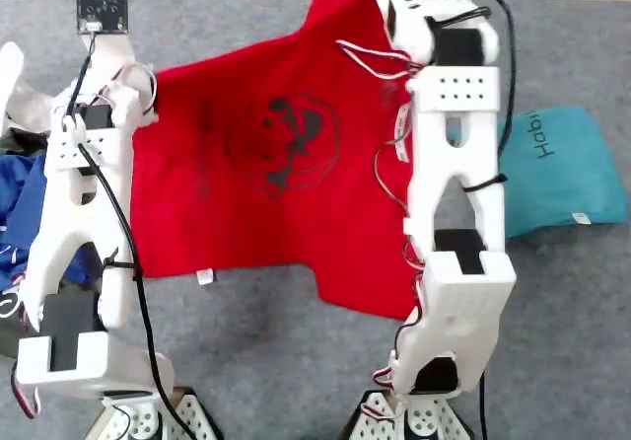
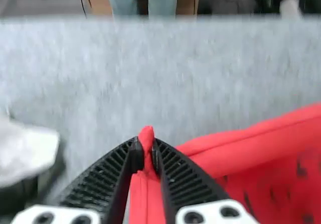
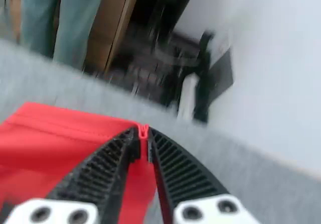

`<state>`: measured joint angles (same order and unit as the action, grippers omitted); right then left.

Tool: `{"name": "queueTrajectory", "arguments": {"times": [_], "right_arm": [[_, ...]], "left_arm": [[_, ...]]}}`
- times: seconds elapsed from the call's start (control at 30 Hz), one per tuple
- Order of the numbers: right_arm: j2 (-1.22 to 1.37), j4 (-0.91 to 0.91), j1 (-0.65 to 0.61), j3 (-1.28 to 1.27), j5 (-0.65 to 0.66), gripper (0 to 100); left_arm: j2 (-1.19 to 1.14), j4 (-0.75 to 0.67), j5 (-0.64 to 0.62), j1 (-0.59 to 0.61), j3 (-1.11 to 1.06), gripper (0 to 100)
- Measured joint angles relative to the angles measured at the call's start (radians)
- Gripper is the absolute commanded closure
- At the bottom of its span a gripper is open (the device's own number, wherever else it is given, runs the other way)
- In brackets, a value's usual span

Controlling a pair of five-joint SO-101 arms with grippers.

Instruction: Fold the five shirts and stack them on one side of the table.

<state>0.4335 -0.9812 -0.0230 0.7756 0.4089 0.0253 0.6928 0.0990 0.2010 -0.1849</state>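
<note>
Red shirt [image 1: 266, 183]: spread out, its far side held up in the air by both arms and its near part on the middle of the grey surface [image 1: 246, 361], with 1 layer showing and a few shallow creases. A dark round print sits at its centre. A small white tag [image 1: 204, 277] hangs off the hem at 7 o'clock. The near edge is uneven, with 1 flap reaching farther out at 5 o'clock.

Left arm [image 1: 74, 233]: stands at 9 o'clock of the shirt. The left jaws are narrow, clamped on a pinch of red cloth at the shirt's 10 o'clock corner. In the left wrist view a small fold of fabric pokes up between the 2 black ribbed tips.

Right arm [image 1: 458, 193]: lies over the shirt's 3 o'clock edge. The right jaws are narrow, closed on the red hem at the 1 o'clock corner, near the far rim of the surface.

Teal shirt [image 1: 562, 174]: folded, resting at 3 o'clock, just beside the right arm.

Blue shirt [image 1: 20, 218]: bunched at 9 o'clock, partly under the left arm. A white cloth [image 1: 15, 95] lies at 10 o'clock.
</note>
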Motion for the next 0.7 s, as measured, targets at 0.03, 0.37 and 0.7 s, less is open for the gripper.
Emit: {"name": "queueTrajectory", "arguments": {"times": [0.03,0.37,0.7], "right_arm": [[0.000,-0.077,0.002,0.018,0.000,98.5],[0.000,-0.709,0.000,0.094,0.000,98.5],[-0.078,-0.753,0.044,-0.233,0.064,98.5]], "left_arm": [[0.000,0.044,0.000,0.003,0.000,97],[0.000,0.278,0.000,0.006,-0.120,97],[0.164,0.127,0.000,-0.006,-0.554,97]]}}
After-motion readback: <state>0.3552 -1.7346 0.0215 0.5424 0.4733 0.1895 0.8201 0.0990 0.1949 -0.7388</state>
